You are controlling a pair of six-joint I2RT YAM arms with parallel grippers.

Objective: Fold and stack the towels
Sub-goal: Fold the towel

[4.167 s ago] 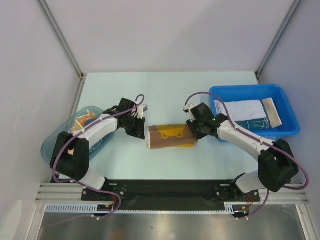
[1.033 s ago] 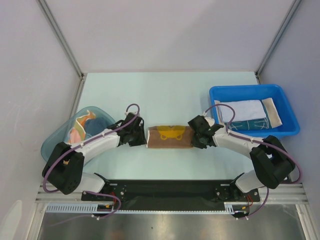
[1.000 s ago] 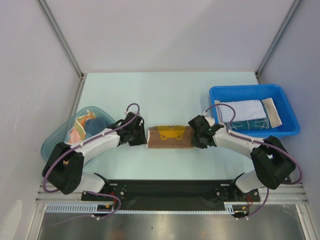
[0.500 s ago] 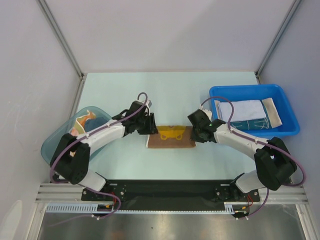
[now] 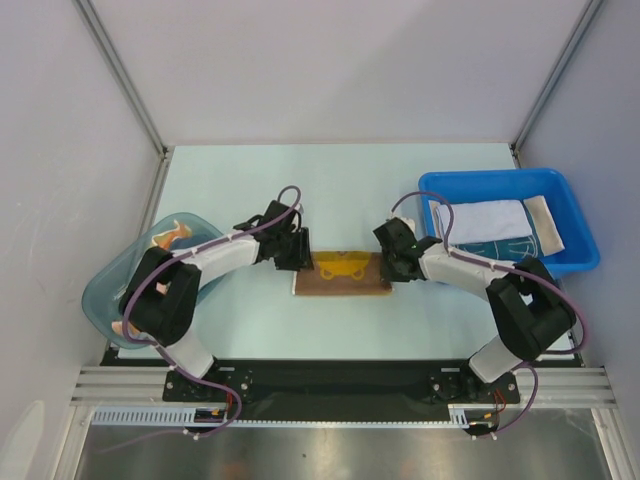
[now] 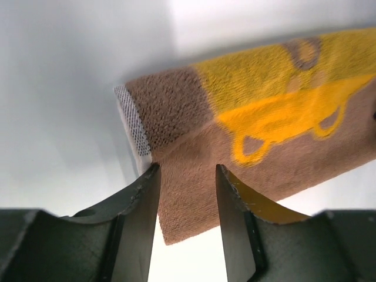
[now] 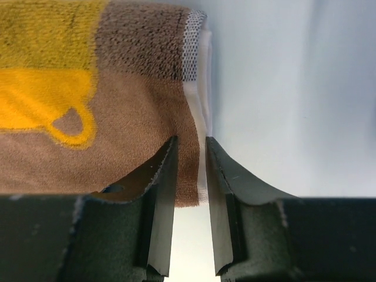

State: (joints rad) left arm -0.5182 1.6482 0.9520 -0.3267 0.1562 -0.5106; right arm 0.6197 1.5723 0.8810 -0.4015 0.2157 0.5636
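Left gripper (image 6: 185, 171) jaws stand moderately apart, gripping nothing. The folded brown towel (image 6: 258, 123) lies flat just ahead of its tips, its corner by the left finger. Right gripper (image 7: 191, 144) jaws are only narrowly apart, with the towel's hemmed end just beyond the tips, apparently not pinched.

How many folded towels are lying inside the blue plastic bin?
3: a white folded towel at the left, a dark teal towel along the near side, a cream towel at the right. Others may lie beneath.
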